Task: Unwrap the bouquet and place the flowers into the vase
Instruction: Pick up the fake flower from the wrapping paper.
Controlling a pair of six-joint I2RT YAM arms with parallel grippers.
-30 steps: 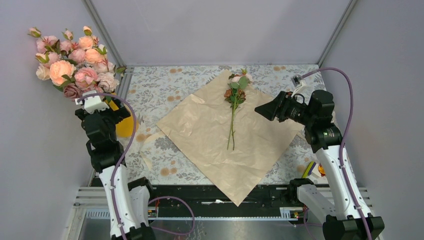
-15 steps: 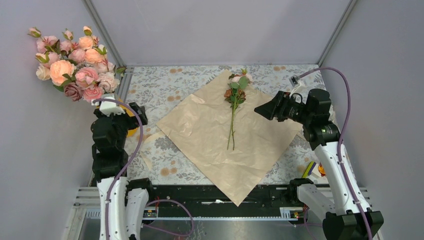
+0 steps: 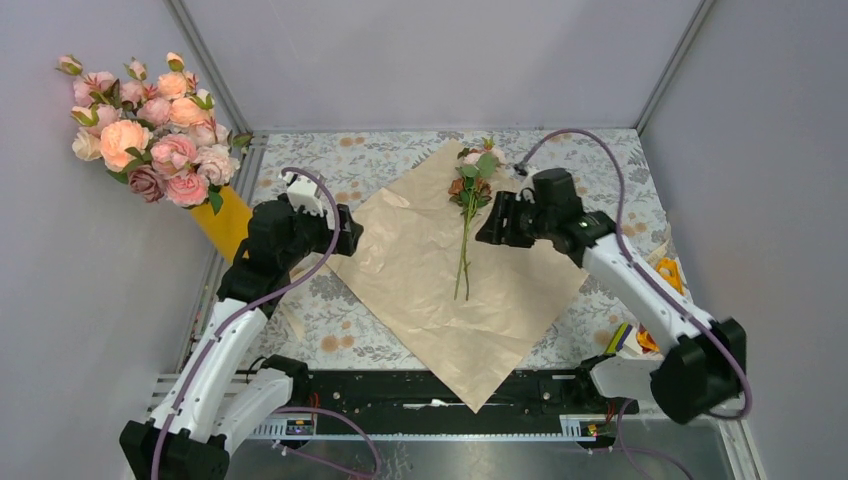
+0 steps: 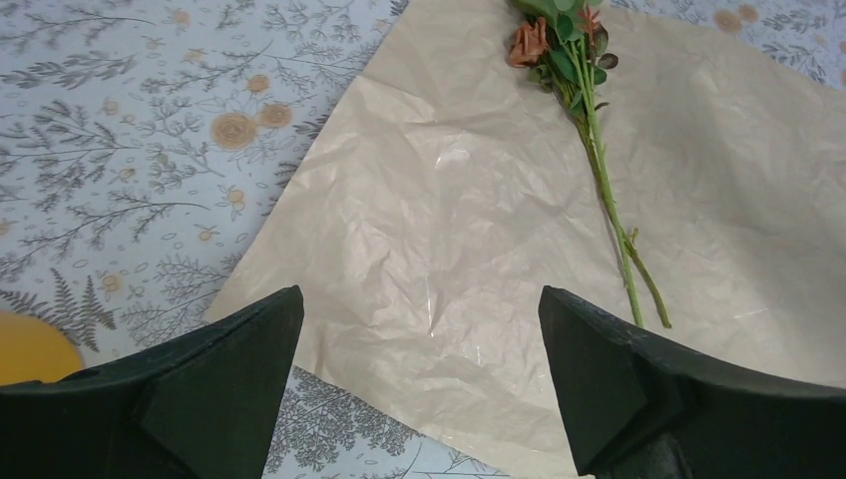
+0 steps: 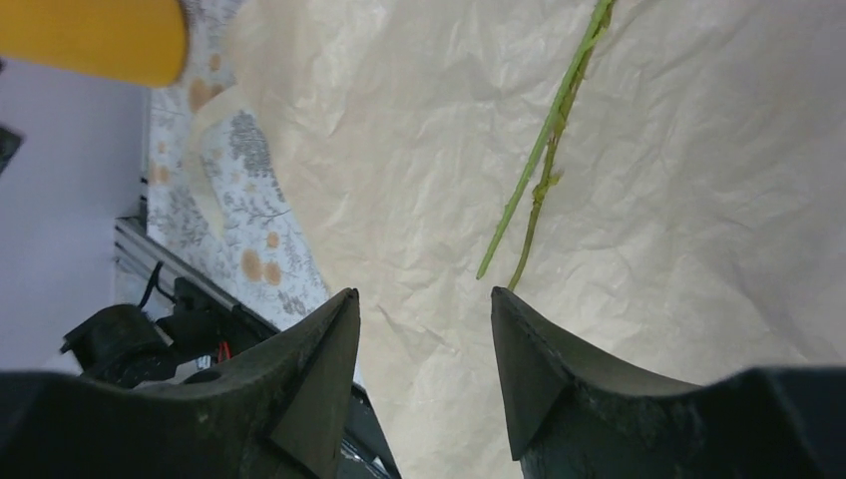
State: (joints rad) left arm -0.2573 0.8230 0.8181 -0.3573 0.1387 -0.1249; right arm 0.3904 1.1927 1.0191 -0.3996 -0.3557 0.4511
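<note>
Gripping the flowers [image 3: 470,190] — laid on the flat paper [image 3: 410,270] toward 12 o'clock, the vase [image 3: 229,224] well apart at 9 o'clock — was best done at the bare stems [image 3: 463,262], with the parted, empty right gripper [image 5: 422,299] squared across them. Since the earlier frame both arms had been swung inward, the wide-open left gripper [image 4: 419,304] brought over the paper's 9 o'clock corner.

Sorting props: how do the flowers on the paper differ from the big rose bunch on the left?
The flowers are few and small; the big rose bunch has many larger blooms. The flowers lie flat on the paper, stems bare; the big rose bunch stands up above the vase. Both have pinkish roses and green leaves.
</note>
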